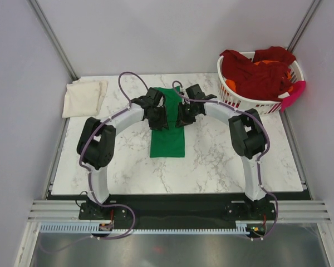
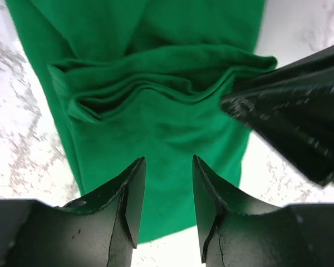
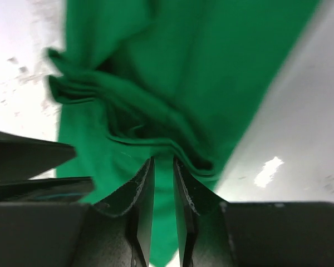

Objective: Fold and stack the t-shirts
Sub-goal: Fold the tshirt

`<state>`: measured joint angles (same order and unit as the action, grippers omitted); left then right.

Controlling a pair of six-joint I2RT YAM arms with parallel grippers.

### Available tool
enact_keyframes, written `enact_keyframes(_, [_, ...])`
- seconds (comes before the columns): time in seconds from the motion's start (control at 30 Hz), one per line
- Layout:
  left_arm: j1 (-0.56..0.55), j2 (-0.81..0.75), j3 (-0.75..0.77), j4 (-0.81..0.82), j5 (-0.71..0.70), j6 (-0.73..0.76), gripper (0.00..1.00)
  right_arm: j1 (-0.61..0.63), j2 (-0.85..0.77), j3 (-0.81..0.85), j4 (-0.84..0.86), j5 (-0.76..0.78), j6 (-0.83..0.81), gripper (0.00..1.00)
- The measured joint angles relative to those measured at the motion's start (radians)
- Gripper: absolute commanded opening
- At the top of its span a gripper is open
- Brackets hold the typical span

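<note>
Tabletop (image 1: 211,161): white marble pattern, with both arm bases at its near edge.
Green t-shirt (image 1: 168,142): lies flat at the centre, folded into a long narrow strip running near to far. Its near end is uncovered.
Green t-shirt, mid-length: cloth bunched into a crosswise ridge of several layers, seen in both wrist views.
Left gripper (image 2: 168,161): over the strip from the left, jaws moderately apart. Only flat cloth shows below the gap and nothing is held.
Right gripper (image 3: 163,160): over the strip from the right, just beside the left one. Jaws narrow, tips against the bunched ridge. Cannot tell whether cloth is pinched.
Cream t-shirt (image 1: 84,97): folded flat at the far left corner, well apart from the green one.
Laundry basket (image 1: 250,103): white, slatted, at the far right corner.
Basket contents: dark red t-shirt (image 1: 256,75) heaped on top and draped over the rim. Orange cloth (image 1: 261,63) shows beneath it.
Pink cloth (image 1: 292,94): hangs over the basket's right rim.
</note>
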<state>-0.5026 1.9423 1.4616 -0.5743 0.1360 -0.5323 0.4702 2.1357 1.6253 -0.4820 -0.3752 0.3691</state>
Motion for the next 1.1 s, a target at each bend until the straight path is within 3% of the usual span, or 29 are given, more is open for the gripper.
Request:
enact_keyframes(0.27, [0.072, 0.122, 0.072, -0.002, -0.005, 0.027, 0.45, -0.081, 0.102, 0.051, -0.004, -0.046, 0.005, 0.29])
enact_keyframes(0.33, [0.089, 0.142, 0.089, -0.002, -0.005, 0.032, 0.45, -0.084, 0.106, 0.06, -0.005, -0.05, 0.005, 0.36])
enact_keyframes(0.37, [0.096, 0.15, 0.094, -0.002, -0.004, 0.034, 0.45, -0.084, 0.106, 0.063, -0.006, -0.05, 0.005, 0.48])
enact_keyframes(0.47, [0.11, 0.158, 0.105, -0.004, -0.004, 0.04, 0.44, -0.079, 0.104, 0.081, -0.013, -0.059, 0.008, 0.69])
enact_keyframes(0.57, [0.113, 0.15, 0.11, -0.008, -0.005, 0.043, 0.47, -0.074, 0.077, 0.086, -0.03, -0.047, 0.001, 0.77])
enact_keyframes(0.67, [0.113, 0.089, 0.095, -0.029, -0.023, 0.049, 0.49, -0.075, -0.016, 0.05, -0.053, -0.016, -0.003, 0.79])
enact_keyframes(0.87, [0.112, -0.229, -0.05, -0.023, -0.048, 0.051, 0.5, -0.08, -0.373, -0.159, -0.029, 0.016, -0.007, 0.79])
enact_keyframes(1.0, [0.112, -0.391, -0.255, 0.051, 0.005, 0.043, 0.56, -0.08, -0.521, -0.368, 0.041, -0.014, -0.003, 0.73])
enact_keyframes(1.1, [0.11, -0.397, -0.422, 0.118, 0.074, 0.023, 0.61, -0.079, -0.513, -0.528, 0.088, -0.042, 0.009, 0.69])
